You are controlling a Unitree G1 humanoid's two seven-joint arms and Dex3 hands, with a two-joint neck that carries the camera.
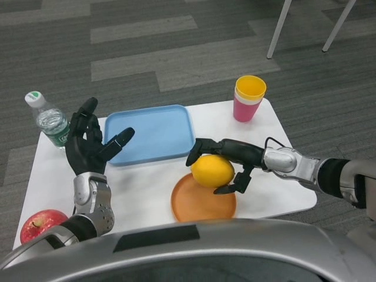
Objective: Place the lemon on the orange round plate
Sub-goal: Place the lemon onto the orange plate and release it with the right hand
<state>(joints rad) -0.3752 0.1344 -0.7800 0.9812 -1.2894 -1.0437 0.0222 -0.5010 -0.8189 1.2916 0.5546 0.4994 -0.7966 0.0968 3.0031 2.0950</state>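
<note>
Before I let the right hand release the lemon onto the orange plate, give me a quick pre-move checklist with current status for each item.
1. Right hand grips the lemon: ok.
2. Lemon over the orange round plate: ok, it overlaps the plate's upper edge, not its centre.
3. Lemon resting on the plate: cannot tell; one view does not show its height.
4. Plate surface free of other things: ok.
5. Left hand clear of the drop spot: ok, raised open at the table's left.
6. Neighbours clear: ok, blue tray and stacked cups sit apart from the plate.
</note>
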